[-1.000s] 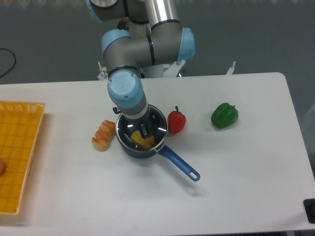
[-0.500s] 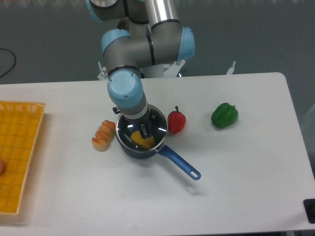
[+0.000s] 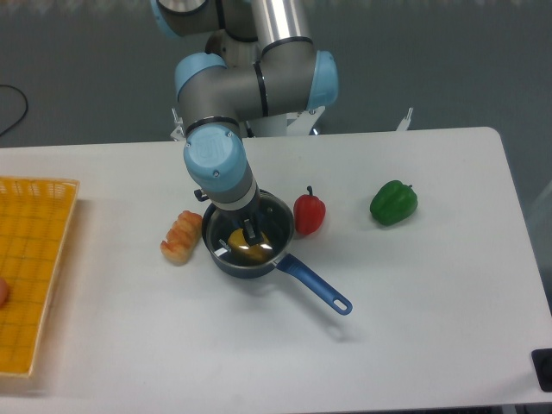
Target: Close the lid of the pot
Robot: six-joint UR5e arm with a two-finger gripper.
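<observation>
pincer (image 3: 247, 235) shifted left, lid (image 3: 250, 226) on pot (image 3: 226, 260)

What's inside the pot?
Something yellow-orange lies inside the pot, seen through the glass lid. What it is, I cannot tell; the tool covers part of it.

Lighting: we see even, bright overhead light on the white table (image 3: 414, 285). Shadows: soft and short, one under the pot (image 3: 248, 246) handle, one beneath the green pepper (image 3: 393, 202). Glare: faint reflections on the lid (image 3: 259, 226) and a highlight on the red pepper (image 3: 310, 213). Focus: we find moderate sharpness throughout, with fine detail around the gripper (image 3: 239, 236) indistinct. Background: dim grey.
</observation>
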